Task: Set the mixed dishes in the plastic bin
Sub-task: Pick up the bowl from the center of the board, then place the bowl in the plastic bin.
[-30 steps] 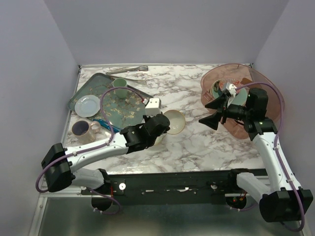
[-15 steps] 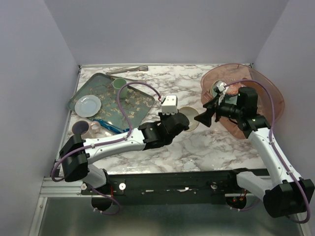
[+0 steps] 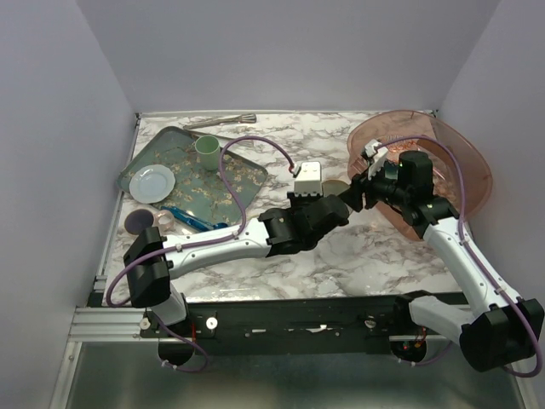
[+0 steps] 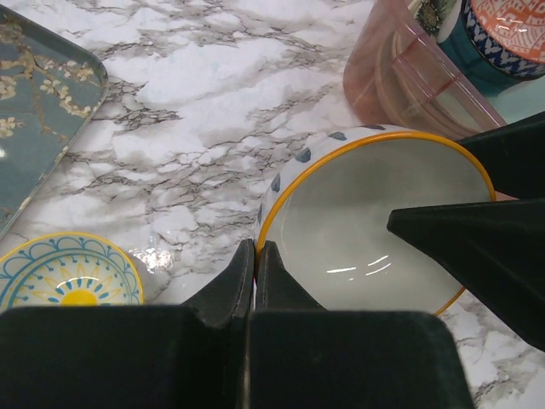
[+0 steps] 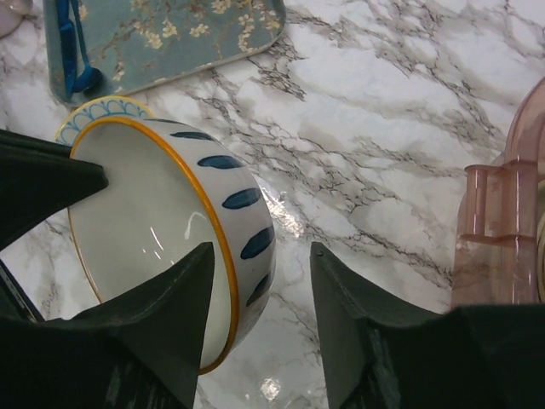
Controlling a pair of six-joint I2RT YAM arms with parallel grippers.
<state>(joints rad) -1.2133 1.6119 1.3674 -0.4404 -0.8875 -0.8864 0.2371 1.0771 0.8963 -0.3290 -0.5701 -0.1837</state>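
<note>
**Beside the bin's left wall, one bowl between two grippers**

The marble table (image 3: 375,247) carries the plastic bin (image 3: 473,170) at its far right corner. The bin is translucent pink and has dishes inside it, among them an orange-patterned dish (image 4: 511,25). On the left lies the dark-green floral tray (image 3: 192,175), holding a pale blue plate (image 3: 153,181) and a green cup (image 3: 207,146). Both arms meet between tray and bin. The left gripper (image 4: 255,256) has its fingers pressed together on the rim of the blue-and-yellow bowl (image 4: 375,221). The bowl is tipped on its side outside the bin, near its wall; it is held clear of the marble. The right gripper (image 5: 261,256) stands with its jaws apart, one finger inside the bowl and the other outside its wall with a gap showing. A small yellow-and-blue plate (image 4: 68,277) lies on the marble just beside the bowl
</note>
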